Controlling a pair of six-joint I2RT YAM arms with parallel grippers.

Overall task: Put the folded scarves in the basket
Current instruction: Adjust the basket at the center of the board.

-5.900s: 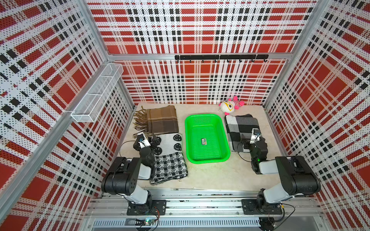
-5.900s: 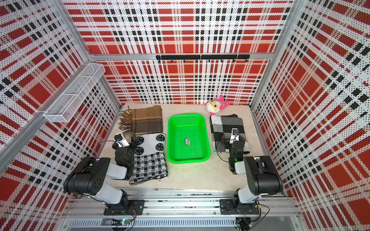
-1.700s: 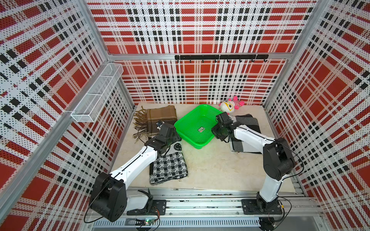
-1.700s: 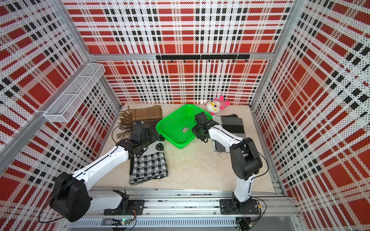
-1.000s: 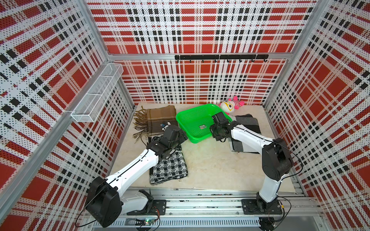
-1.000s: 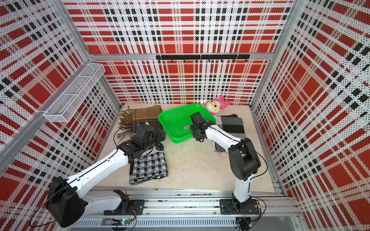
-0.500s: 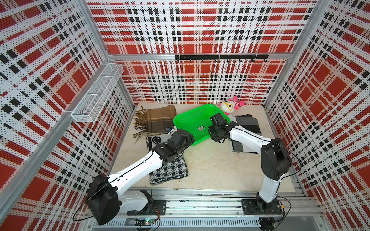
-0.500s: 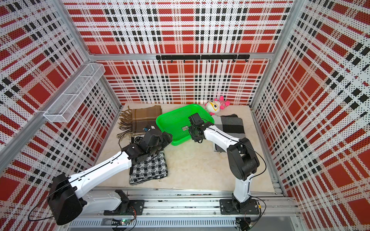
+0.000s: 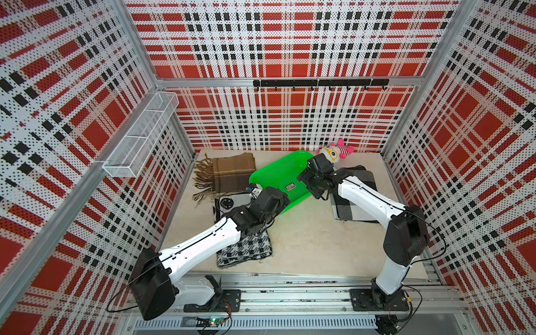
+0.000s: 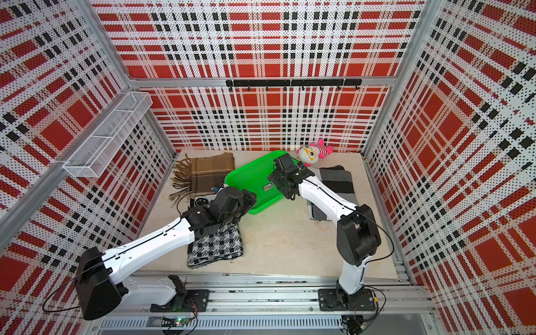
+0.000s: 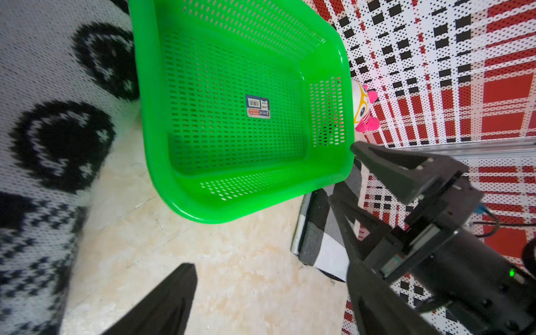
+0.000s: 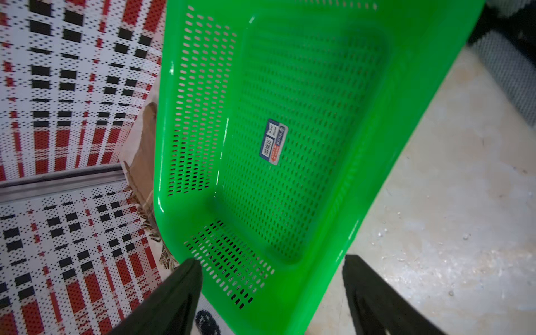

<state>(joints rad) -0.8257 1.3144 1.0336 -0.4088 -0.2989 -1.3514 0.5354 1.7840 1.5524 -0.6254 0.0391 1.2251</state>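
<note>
The green basket [image 9: 278, 177] [image 10: 252, 179] sits slanted at the back middle, holding only a sticker. My right gripper [image 9: 304, 177] [image 12: 269, 275] is open, its jaws either side of the basket's right rim corner [image 12: 377, 174]. My left gripper [image 9: 280, 200] [image 11: 272, 290] is open over bare table by the basket's near corner [image 11: 203, 214]. Three folded scarves lie outside the basket: a brown fringed one [image 9: 232, 174], a black-and-white knitted one [image 9: 246, 249] under my left arm, and a grey checked one [image 9: 359, 179] under my right arm.
A pink and white plush toy [image 9: 333, 152] lies at the back right behind the basket. A white wire rack [image 9: 139, 145] hangs on the left wall and a black hook rail [image 9: 319, 83] on the back wall. Plaid walls enclose three sides.
My right gripper has moved left to the basket's rim. The basket has shifted left and turned. My left arm has swung right to the basket's near corner, jaws a little narrower.
</note>
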